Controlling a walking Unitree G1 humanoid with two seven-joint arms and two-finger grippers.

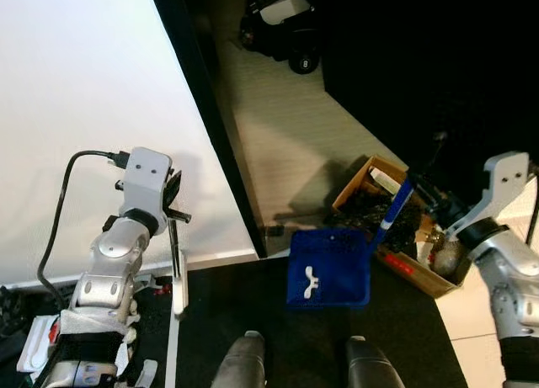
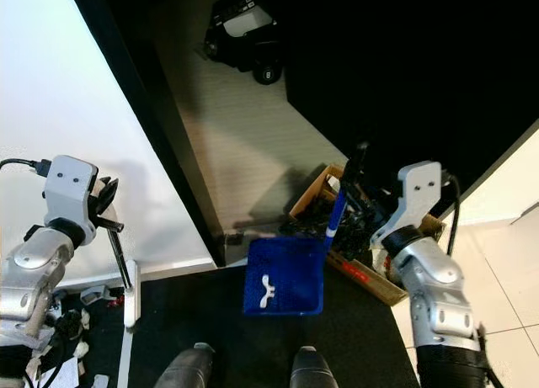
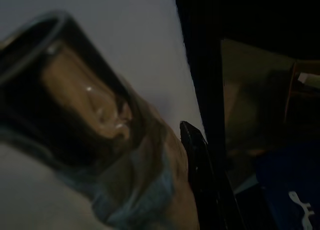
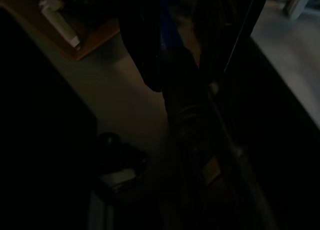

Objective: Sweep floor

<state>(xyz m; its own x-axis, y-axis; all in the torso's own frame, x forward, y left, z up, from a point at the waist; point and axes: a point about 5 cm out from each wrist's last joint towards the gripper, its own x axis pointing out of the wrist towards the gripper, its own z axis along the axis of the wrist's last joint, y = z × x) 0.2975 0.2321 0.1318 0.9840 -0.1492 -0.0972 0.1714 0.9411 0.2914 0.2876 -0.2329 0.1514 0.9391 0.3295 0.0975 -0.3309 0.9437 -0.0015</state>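
right hand [image 2: 360, 204]: clamped on blue dustpan [image 2: 285, 276] handle | left hand [image 1: 173, 204]: grips broom handle [image 1: 175, 253]

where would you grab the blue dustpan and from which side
By its long blue handle, near the top end, coming from the robot's right. The handle rises at a slant from the dustpan toward the cardboard box, while the pan lies flat and wide on the dark floor, offering nothing narrow to pinch. The right gripper already sits at that upper end.
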